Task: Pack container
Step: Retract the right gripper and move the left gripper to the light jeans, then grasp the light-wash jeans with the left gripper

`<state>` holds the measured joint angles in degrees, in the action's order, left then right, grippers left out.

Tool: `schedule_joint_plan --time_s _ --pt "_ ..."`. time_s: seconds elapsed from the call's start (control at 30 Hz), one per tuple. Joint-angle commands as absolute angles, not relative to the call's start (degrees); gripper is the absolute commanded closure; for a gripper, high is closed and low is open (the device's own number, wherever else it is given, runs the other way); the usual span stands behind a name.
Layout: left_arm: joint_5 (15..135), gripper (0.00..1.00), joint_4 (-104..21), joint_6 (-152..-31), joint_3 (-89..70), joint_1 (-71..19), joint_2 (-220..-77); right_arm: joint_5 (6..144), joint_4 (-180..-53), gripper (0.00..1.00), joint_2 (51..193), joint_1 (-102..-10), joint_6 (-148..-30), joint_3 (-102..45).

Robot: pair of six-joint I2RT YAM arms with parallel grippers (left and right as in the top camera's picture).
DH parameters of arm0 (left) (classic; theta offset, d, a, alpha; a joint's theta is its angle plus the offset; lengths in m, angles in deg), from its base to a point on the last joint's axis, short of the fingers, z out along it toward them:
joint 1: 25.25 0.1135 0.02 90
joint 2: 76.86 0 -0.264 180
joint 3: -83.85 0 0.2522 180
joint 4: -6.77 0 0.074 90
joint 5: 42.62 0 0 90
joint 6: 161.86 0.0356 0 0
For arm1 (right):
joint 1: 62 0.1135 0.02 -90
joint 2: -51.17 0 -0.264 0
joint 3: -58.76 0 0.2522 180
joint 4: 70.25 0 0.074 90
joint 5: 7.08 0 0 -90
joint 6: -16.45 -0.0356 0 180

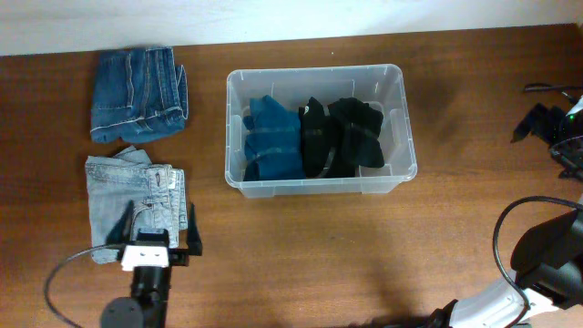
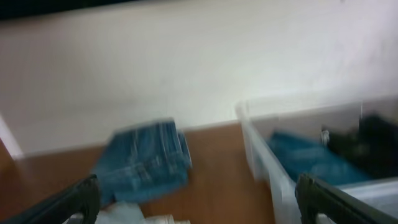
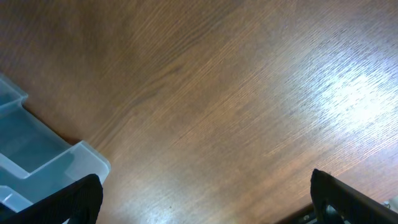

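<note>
3 folded items sit inside the container: a blue garment and 2 black garments, side by side in a row. 2 pairs of jeans lie out on the worktop, not yet packed.

Left hand: fingers wide apart, nothing between them. It hangs over the near edge of the light jeans; it does not touch the cloth. The dark jeans lie further ahead of this hand, beyond the light pair. The container stands ahead and to its right, well apart from it. The left wrist view is blurred.

Right hand: fingers apart, empty, above bare worktop. 1 corner of the container shows ahead and to its left.

Judgement: roughly 3 of 5 items packed. Left to do: grasp the light jeans, carry them to the container, then the dark jeans. The row inside leaves little free floor, so the jeans probably go on top.
</note>
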<state>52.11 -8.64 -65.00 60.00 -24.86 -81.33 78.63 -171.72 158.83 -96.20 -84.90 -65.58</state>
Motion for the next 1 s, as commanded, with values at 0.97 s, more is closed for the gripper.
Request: schedule_joint_plan --time_s 0.97 --pt "64.66 0.01 -71.13 -54.88 -18.44 9.15 -189.18 79.11 -171.59 0.02 158.59 -96.15 -84.49 -65.37"
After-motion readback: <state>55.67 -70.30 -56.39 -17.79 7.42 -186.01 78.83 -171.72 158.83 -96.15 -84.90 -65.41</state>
